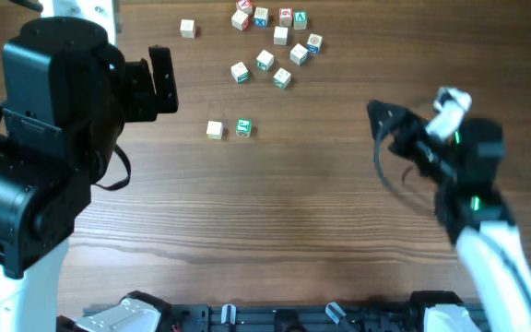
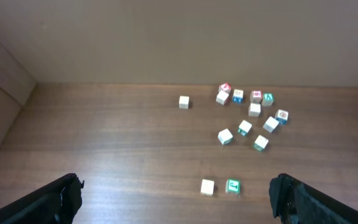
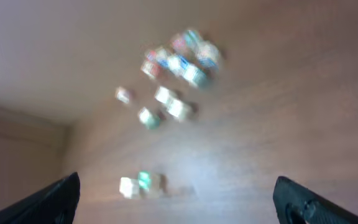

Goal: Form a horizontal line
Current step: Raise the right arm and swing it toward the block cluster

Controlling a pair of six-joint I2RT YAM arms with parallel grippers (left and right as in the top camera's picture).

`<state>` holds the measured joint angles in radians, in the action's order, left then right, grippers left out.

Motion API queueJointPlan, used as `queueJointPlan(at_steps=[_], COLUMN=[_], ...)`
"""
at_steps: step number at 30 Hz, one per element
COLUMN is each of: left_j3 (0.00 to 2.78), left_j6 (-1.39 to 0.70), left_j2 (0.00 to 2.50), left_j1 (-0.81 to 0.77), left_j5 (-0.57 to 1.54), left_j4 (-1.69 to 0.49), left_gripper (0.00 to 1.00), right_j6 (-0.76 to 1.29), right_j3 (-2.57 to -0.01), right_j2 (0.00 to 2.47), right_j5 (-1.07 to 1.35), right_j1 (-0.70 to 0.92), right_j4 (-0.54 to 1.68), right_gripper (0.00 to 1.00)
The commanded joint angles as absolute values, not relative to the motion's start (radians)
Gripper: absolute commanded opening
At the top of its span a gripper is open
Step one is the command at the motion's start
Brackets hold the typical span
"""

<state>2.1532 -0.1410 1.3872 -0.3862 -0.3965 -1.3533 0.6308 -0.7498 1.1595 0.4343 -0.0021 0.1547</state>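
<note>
No row of three touching cubes shows in any view. Two tiny pale cubes stand side by side with a small gap between them. One is a plain cube (image 1: 214, 130) (image 2: 207, 186) and the other is a green-marked cube (image 1: 242, 127) (image 2: 232, 185). In the blurred right wrist view they show as a pale and green smear (image 3: 138, 182). My left gripper (image 1: 159, 81) (image 2: 176, 196) is open and empty, up and to the left of the pair. My right gripper (image 1: 383, 129) (image 3: 176, 193) is open and empty, far right of them.
A loose cluster of several cubes with red, blue and green marks (image 1: 275, 41) (image 2: 250, 115) (image 3: 176, 62) lies at the back of the wooden table. One lone pale cube (image 1: 187, 29) (image 2: 184, 102) sits left of the cluster. The left arm's body (image 1: 35, 157) fills the left side.
</note>
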Motion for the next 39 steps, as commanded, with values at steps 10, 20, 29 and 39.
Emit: queueJointPlan(at_steps=[10, 20, 29, 39], left_j3=[2.154, 2.09, 1.716, 1.547], left_j6=[-0.147, -0.286, -0.458, -0.506], left_j2=[1.385, 1.394, 1.393, 1.393], left_j1=[-0.384, -0.379, -0.38, -0.38], left_j5=[-0.408, -0.35, -0.341, -0.332], left_j4=[-1.352, -1.681, -1.684, -1.678], left_gripper=[1.0, 1.0, 1.0, 1.0], right_j6=[0.512, 0.508, 0.506, 0.471], right_j3=[-0.979, -0.979, -0.978, -0.978], right_j2=[1.421, 1.421, 1.421, 1.421], right_j5=[0.581, 0.515, 0.436, 0.336], right_j1=[0.117, 0.216, 0.221, 0.221], right_j4=[0.413, 0.435, 0.435, 0.38], right_gripper=[0.99, 1.0, 1.0, 1.0])
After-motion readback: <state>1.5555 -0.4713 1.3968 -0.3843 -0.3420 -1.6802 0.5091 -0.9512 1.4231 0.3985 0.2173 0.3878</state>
